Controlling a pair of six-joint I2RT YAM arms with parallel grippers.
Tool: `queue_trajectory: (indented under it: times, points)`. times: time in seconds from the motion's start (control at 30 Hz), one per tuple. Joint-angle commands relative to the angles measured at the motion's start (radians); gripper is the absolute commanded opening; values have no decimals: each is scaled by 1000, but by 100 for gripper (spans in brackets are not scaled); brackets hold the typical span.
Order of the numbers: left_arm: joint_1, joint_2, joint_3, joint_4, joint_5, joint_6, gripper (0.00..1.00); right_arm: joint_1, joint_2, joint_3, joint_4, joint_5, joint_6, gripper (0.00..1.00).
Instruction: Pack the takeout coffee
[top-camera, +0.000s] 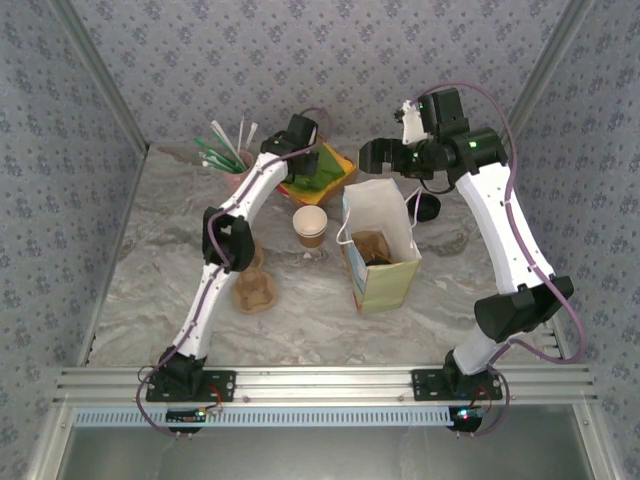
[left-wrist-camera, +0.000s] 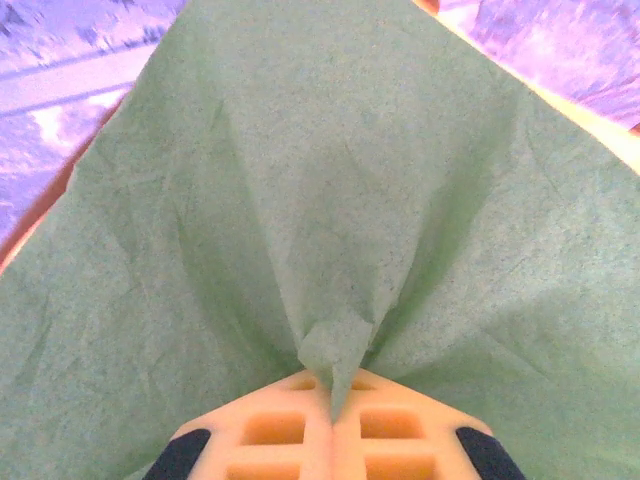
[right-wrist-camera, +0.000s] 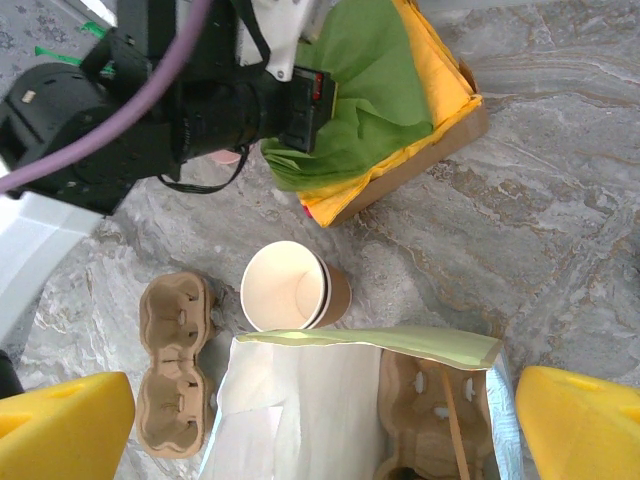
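Left gripper (left-wrist-camera: 332, 395) clenched on a peak of green paper napkin (left-wrist-camera: 330, 180): advise a straight, gentle lift so one sheet alone comes away; right gripper (right-wrist-camera: 320, 420) released above white paper bag (right-wrist-camera: 290, 390).

No text, brand or number can be read anywhere. The bag (top-camera: 386, 283), near the middle of the table, carries blue and green print low on its near side, too small to make out. In the right wrist view a small pale patch (right-wrist-camera: 27, 97) on the black left arm (right-wrist-camera: 110, 125) is blurred.
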Motion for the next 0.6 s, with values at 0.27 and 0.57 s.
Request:
queue_trajectory:
  times: [0.27, 0.57]
  points:
    - [4, -132, 37, -64, 9, -21, 0, 2, -16, -13, 3, -13, -11, 100]
    - [3, -192, 37, -94, 46, -58, 0, 3, -37, -39, 11, -2, -11, 100]
